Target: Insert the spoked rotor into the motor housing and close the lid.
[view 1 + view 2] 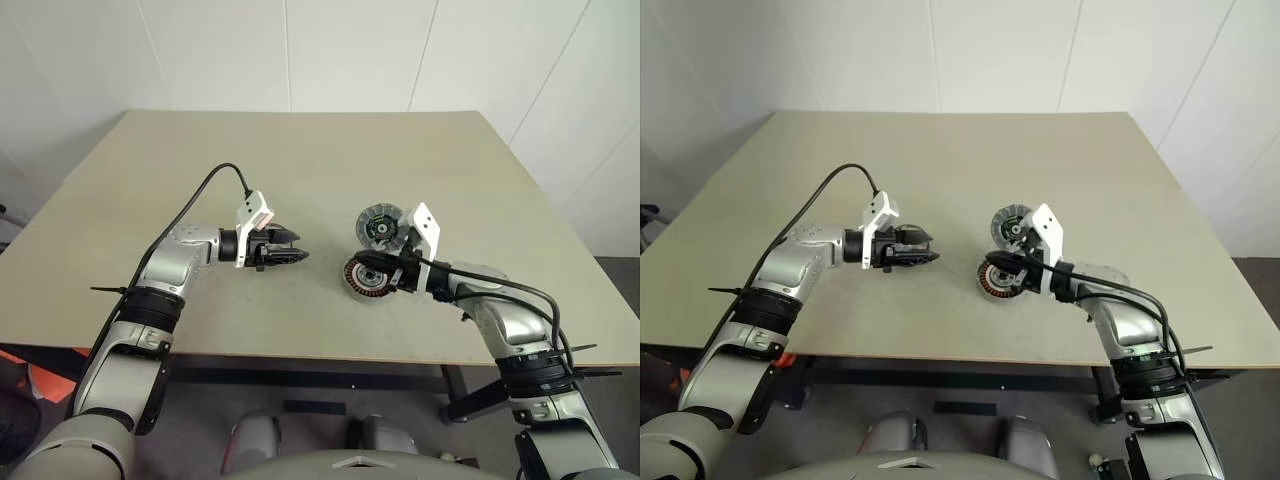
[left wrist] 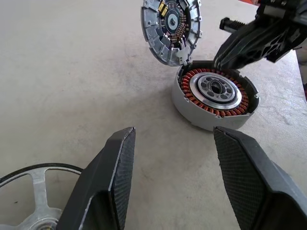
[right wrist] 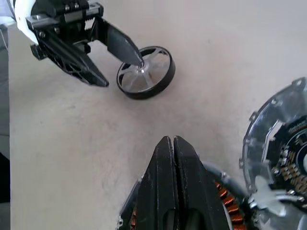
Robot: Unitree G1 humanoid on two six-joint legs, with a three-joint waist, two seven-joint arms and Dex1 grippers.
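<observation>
While the shiny silver spoked rotor with its dark rim lies flat on the beige table on your left, nothing of the assembly is done yet. Your left gripper hangs over the wheel with its 2 black fingers standing about half apart, one fingertip close to the small hub; whether it touches the metal you cannot tell from these views, and the fingers have closed on nothing. The rotor sits well apart from where it must go.

Moving right across the bare tabletop, you come to the squat round motor housing, its ring of copper-coloured windings and silver hub open to view and empty. Your right gripper is at its rim with both black fingers pressed together, holding nothing; it looks to be bracing or resting at the housing's edge, though contact is not certain.

Just beyond the housing stands the flat round grey lid with ribbed rim and green-and-black centre, tilted up on edge and meeting the housing's rim, so the housing stays uncovered.

By the look of it, you have all 3 steps ahead: grasp the rotor, carry it right and seat it over the hub, then bring the lid down.
</observation>
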